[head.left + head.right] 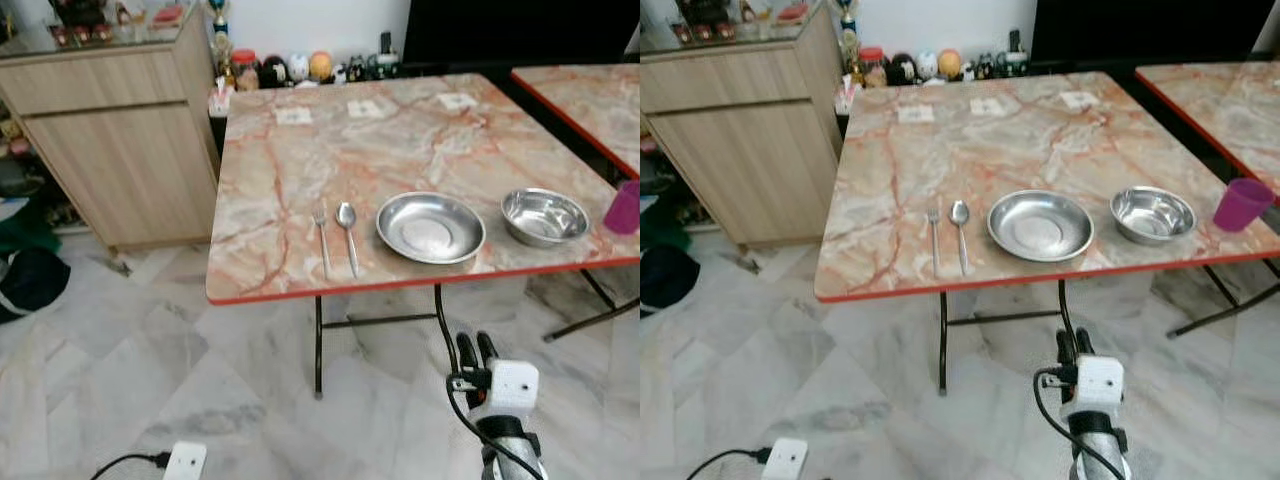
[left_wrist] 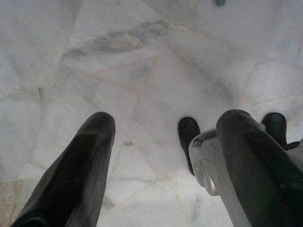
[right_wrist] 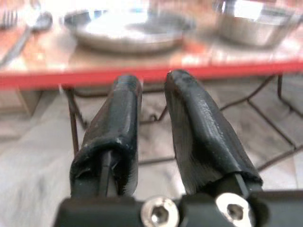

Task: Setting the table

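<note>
Fork (image 1: pixel 322 238), spoon (image 1: pixel 348 235), plate (image 1: pixel 430 227) and bowl (image 1: pixel 544 215) line the surface's (image 1: pixel 300 165) near edge, a purple cup (image 1: pixel 1241 204) at its right corner — the right claw (image 1: pixel 477 350), fingers nearly together and empty, hangs below that edge; the left claw (image 2: pixel 161 156) gapes wide over the floor.

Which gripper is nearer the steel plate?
Right. The right gripper hangs just below the table edge in front of the steel plate; the left gripper points down at the floor.

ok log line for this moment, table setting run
table: fork, spoon, plate, bowl, purple cup | right gripper: below table edge, empty | left gripper: open, over floor
</note>
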You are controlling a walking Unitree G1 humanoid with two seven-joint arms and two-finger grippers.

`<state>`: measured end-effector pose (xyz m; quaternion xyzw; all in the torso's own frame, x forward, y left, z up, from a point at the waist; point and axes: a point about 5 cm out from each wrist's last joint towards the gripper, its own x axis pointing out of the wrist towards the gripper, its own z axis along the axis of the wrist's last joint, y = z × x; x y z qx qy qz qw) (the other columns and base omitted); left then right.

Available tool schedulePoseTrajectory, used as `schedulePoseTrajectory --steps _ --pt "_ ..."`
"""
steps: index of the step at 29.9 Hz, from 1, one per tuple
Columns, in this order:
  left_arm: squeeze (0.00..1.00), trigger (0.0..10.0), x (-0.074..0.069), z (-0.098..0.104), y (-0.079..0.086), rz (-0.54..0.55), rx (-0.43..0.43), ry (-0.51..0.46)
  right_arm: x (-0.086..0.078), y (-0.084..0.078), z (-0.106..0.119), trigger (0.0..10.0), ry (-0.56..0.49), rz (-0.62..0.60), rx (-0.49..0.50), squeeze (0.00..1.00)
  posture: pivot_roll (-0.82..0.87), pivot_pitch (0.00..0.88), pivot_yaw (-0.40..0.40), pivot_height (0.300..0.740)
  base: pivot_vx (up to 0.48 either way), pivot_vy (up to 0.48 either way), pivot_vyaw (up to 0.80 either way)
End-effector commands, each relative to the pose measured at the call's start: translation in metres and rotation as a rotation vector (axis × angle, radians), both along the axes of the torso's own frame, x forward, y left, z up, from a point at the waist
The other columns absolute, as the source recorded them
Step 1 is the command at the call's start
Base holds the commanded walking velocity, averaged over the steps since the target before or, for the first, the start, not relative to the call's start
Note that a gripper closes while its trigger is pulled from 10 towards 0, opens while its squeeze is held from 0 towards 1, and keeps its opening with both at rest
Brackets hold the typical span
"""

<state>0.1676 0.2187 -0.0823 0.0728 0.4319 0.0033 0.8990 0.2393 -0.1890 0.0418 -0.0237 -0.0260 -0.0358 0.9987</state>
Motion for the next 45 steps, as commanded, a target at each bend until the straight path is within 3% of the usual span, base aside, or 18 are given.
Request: schedulePoseTrajectory --steps 1,9,12,29,39,40,42,45 --pt "0.00 10.0 -0.002 0.000 0.003 0.022 -0.002 -0.012 0.004 -0.005 0.008 10.0 -0.019 -0.032 0.001 0.00 -0.06 0.000 0.024 0.732 0.000 0.000 0.00" --pt "0.00 10.0 0.003 0.002 0.003 0.059 -0.013 -0.031 0.016 -0.008 0.041 10.0 -0.114 -0.071 -0.023 0.00 -0.04 0.000 0.005 0.732 0.098 0.000 0.00" --pt "0.00 10.0 0.003 0.003 0.006 0.082 -0.009 -0.037 0.025 -0.013 0.057 10.0 -0.157 -0.143 0.048 0.00 -0.05 0.007 0.010 0.732 0.292 0.000 0.00" --pt "0.00 10.0 -0.003 0.001 0.009 0.098 -0.007 -0.028 0.029 -0.008 0.062 10.0 -0.127 -0.131 0.087 0.00 -0.03 0.034 0.010 0.732 0.319 0.000 0.00" --pt "0.00 10.0 -0.003 0.000 0.005 0.089 -0.011 -0.024 0.025 -0.015 0.067 10.0 -0.127 -0.160 0.116 0.00 -0.04 0.043 0.008 0.732 0.000 0.000 0.00" --pt "0.00 10.0 -0.003 0.000 0.005 0.088 -0.012 -0.023 0.024 -0.023 0.067 10.0 -0.118 -0.212 0.193 1.00 -0.05 0.046 0.008 0.732 0.000 0.000 0.00" --pt "0.00 10.0 -0.003 0.000 0.004 0.087 -0.013 -0.023 0.025 -0.027 0.068 10.0 -0.113 -0.232 0.225 1.00 -0.04 0.047 0.008 0.732 0.000 0.000 0.00" --pt "0.00 10.0 -0.003 0.000 0.003 0.087 -0.016 -0.023 0.029 -0.036 0.069 10.0 -0.092 -0.275 0.374 1.00 -0.05 0.051 0.008 0.732 0.000 0.000 0.00"
